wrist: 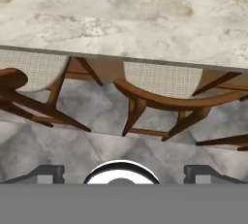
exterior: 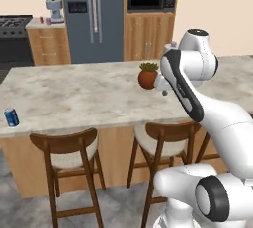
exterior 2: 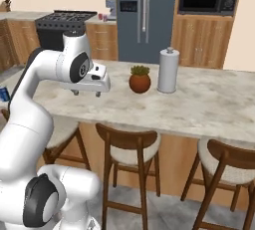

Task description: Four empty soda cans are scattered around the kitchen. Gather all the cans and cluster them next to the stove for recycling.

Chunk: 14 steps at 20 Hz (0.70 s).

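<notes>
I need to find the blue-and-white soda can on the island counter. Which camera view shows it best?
The left base view: the blue-and-white soda can stands whole and upright near the island counter's front left edge. The right base view catches just a blue sliver at its left edge, beside the arm. The hand view looks at counter and stools, not the can.

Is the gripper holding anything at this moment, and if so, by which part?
Nothing is held. The gripper is open with nothing between its fingertips, above the island counter's edge and the stools.

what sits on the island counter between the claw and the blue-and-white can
Nothing: in the left base view, bare marble runs from the claw beside the plant pot to the blue-and-white can at the counter's left edge.
</notes>
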Motion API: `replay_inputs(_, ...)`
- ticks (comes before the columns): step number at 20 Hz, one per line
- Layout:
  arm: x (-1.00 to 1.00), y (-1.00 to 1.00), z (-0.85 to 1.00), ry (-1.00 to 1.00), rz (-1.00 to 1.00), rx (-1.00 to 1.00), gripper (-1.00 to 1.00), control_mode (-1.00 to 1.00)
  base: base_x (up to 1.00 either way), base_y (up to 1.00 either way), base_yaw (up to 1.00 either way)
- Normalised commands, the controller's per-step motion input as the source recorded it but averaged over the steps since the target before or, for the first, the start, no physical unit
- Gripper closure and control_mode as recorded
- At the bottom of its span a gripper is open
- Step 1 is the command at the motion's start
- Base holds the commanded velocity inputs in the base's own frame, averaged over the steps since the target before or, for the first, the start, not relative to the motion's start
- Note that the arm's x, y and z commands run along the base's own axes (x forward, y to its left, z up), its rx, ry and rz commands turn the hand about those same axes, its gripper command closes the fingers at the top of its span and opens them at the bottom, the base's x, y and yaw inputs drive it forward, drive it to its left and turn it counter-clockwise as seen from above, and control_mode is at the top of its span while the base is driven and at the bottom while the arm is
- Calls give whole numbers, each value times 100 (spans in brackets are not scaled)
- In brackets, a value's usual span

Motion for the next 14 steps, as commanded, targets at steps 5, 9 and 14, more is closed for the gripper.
replay_inputs(5, 0, 0, 0, 0, 0, 0, -100, 100, -35, -38, 1)
replay_inputs(9, 0, 0, 0, 0, 0, 0, -100, 100, -30, -67, 0)
replay_inputs(14, 0, 0, 0, 0, 0, 0, -100, 100, -25, -80, 0)
